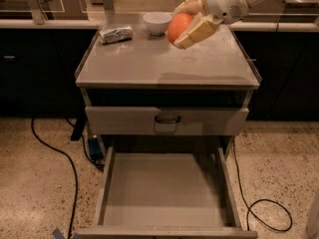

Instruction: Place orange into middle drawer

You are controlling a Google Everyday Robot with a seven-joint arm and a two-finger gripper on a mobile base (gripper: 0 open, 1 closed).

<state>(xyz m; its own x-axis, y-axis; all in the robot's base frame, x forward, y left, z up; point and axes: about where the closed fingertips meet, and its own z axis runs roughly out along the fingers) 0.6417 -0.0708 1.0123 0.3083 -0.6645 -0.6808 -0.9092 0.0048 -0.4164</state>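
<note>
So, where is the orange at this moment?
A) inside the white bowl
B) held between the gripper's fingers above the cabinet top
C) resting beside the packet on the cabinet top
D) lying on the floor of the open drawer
B: the orange is clamped between the fingers of the gripper, which is above the back of the cabinet top, next to the white bowl; the middle drawer below stands open without it.

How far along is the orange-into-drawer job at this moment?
Done: the middle drawer stands pulled open below, and the orange is grasped. In hand: the gripper, shut on the orange, holds it in the air above the back of the cabinet top, beside the white bowl. Left: carry it forward and down into the drawer, then release.
</note>
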